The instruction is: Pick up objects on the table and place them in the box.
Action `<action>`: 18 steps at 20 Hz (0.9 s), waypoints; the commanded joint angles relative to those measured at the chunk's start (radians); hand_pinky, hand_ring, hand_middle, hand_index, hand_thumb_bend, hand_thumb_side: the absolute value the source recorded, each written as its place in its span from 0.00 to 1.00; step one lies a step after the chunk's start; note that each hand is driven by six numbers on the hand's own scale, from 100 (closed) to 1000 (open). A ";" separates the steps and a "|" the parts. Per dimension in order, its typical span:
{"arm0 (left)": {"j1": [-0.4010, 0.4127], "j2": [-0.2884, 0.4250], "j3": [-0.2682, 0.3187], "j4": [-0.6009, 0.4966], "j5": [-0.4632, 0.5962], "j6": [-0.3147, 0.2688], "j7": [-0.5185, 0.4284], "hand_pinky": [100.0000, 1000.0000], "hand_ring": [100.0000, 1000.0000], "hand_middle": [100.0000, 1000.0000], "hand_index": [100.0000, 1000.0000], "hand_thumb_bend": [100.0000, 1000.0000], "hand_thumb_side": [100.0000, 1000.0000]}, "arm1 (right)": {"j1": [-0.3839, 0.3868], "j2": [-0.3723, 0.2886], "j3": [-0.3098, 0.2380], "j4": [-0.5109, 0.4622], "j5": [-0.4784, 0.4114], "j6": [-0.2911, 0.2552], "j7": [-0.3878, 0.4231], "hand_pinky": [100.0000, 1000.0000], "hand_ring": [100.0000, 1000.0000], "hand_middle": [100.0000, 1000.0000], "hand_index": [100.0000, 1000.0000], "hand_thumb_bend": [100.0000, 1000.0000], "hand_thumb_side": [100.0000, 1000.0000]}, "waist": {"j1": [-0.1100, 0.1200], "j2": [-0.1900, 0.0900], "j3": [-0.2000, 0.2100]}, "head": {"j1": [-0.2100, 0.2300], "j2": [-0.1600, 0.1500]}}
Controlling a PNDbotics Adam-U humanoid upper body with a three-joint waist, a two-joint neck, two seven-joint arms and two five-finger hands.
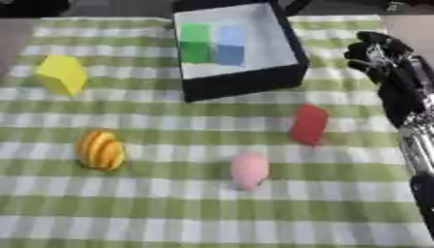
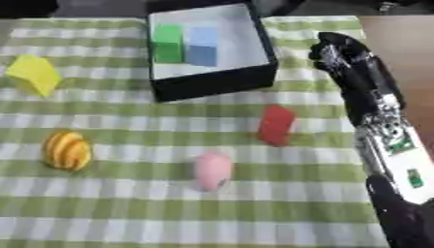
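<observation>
Near the table's (image 1: 51,232) left edge I see a yellow block (image 1: 61,74), and nearer me an orange striped ball (image 1: 100,149). At the far edge sits the black box (image 1: 241,82) — a green cube (image 1: 195,42) and blue cube (image 1: 230,44) inside. In front lie a pink object (image 1: 249,169) and a red block (image 1: 308,124). My right hand (image 2: 339,54) hovers beside the box — fingers curled, holding nothing.

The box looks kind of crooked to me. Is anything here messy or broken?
Yes, the box sits turned at an angle to the cloth's stripes, but nothing looks broken or spilled. The green block and blue block sit neatly side by side inside it. The red block stands tilted on the cloth.
</observation>
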State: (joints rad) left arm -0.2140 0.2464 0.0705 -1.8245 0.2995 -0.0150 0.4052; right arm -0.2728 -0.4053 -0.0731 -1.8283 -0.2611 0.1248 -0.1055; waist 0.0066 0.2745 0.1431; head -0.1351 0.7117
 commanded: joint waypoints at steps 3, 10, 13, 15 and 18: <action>-0.021 0.023 0.004 -0.016 -0.003 0.000 -0.001 0.80 0.76 0.74 0.74 0.11 0.78 | -0.009 -0.013 -0.011 -0.010 0.003 -0.001 -0.004 0.82 0.73 0.61 0.75 0.00 0.45 | -0.015 -0.004 0.001 | -0.016 -0.008; -0.062 0.124 0.000 -0.020 -0.028 0.002 -0.016 0.81 0.77 0.77 0.77 0.07 0.75 | 0.001 -0.023 -0.021 -0.010 -0.001 -0.007 -0.020 0.82 0.74 0.63 0.76 0.00 0.44 | -0.016 -0.009 0.008 | -0.040 -0.005; -0.085 0.201 -0.005 -0.016 -0.071 0.011 -0.037 0.81 0.78 0.77 0.77 0.05 0.71 | 0.005 -0.037 -0.024 -0.012 0.000 -0.009 -0.025 0.82 0.75 0.63 0.76 0.00 0.44 | -0.013 -0.012 0.010 | -0.046 0.000; -0.101 0.255 -0.011 -0.007 -0.104 0.021 -0.053 0.81 0.79 0.77 0.77 0.05 0.69 | 0.007 -0.051 -0.026 -0.014 0.000 -0.013 -0.028 0.82 0.75 0.63 0.76 0.00 0.44 | -0.011 -0.015 0.011 | -0.050 0.003; -0.129 0.332 -0.029 0.018 -0.151 0.044 -0.087 0.81 0.79 0.78 0.79 0.03 0.66 | 0.015 -0.071 -0.030 -0.018 0.002 -0.017 -0.031 0.82 0.74 0.62 0.75 0.00 0.44 | -0.006 -0.022 0.011 | -0.053 0.007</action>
State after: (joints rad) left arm -0.3294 0.5170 0.0431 -1.8033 0.1711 0.0227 0.3327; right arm -0.2527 -0.4397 -0.0921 -1.8285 -0.2611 0.1121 -0.1340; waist 0.0015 0.2735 0.1533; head -0.1845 0.7188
